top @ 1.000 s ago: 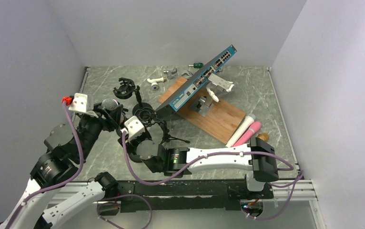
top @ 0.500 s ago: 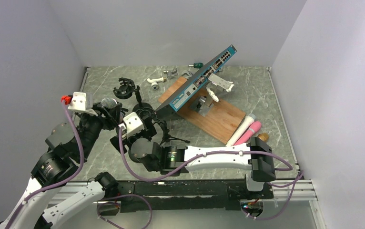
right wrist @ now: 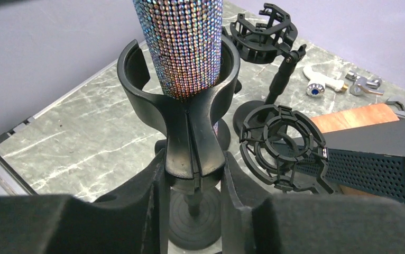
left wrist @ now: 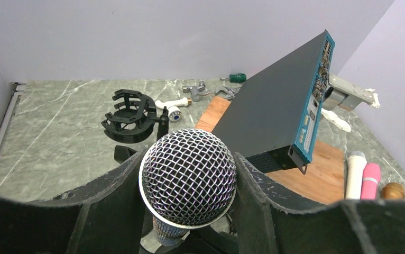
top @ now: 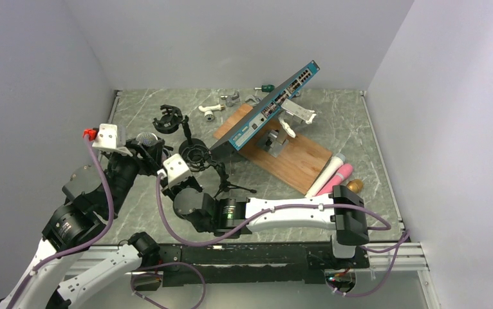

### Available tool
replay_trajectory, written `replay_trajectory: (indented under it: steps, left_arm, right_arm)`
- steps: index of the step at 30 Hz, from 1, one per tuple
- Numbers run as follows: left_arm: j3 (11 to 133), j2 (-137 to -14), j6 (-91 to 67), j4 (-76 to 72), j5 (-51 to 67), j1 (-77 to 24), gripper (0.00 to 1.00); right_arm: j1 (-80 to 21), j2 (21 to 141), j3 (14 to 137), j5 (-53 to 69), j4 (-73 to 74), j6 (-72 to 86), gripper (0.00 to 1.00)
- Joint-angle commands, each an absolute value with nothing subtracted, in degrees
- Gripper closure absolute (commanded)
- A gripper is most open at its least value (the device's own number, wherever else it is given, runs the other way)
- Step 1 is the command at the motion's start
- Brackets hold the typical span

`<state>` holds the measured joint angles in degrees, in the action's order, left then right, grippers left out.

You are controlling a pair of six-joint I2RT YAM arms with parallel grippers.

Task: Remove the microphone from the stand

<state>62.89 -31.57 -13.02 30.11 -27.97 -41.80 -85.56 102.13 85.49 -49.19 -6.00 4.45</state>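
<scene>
The microphone (top: 146, 138) has a silver mesh head (left wrist: 188, 177) and a rhinestone body (right wrist: 182, 42). It stands upright in the black clip (right wrist: 190, 132) of the stand, whose round base (right wrist: 192, 219) rests on the marble table. My left gripper (left wrist: 188, 174) is shut on the mesh head, one finger on each side; it also shows in the top view (top: 142, 148). My right gripper (right wrist: 192, 169) is shut on the lower neck of the clip, well above the base, and sits beside the left one in the top view (top: 170, 164).
Two black shock mounts on small stands (top: 168, 119) (top: 195, 151) stand just right of the microphone. A tilted blue network switch (top: 273, 103) leans over a wooden board (top: 298, 161). White (top: 326, 172) and pink (top: 339, 177) microphones lie right. Small tools (top: 212, 111) lie at the back.
My right gripper has closed around the stand. The left gripper stays on the microphone head with almost no movement.
</scene>
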Motion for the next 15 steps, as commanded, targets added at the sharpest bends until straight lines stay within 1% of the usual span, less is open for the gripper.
replay_trajectory:
  steps: [1, 6, 11, 15]
  left_arm:
    - [66.43, -32.11, -14.79, 28.27, -26.85, -41.99, 1.00]
    - [69.88, -33.07, -15.05, 29.06, -25.52, -41.94, 1.00]
    - [75.96, -35.48, -10.11, 27.56, -25.52, -41.95, 1.00]
    - [81.89, -36.70, -6.08, 24.37, -22.04, -41.89, 1.00]
  right_arm:
    - [-85.54, 101.58, 85.60, -47.41, -8.33, 3.09, 1.00]
    - [-84.85, 101.29, 85.39, -45.69, -7.50, 3.78, 1.00]
    - [-84.56, 102.39, 86.36, -44.59, -5.90, 4.92, 1.00]
    - [-84.24, 102.53, 86.32, -44.36, -5.77, 5.37, 1.00]
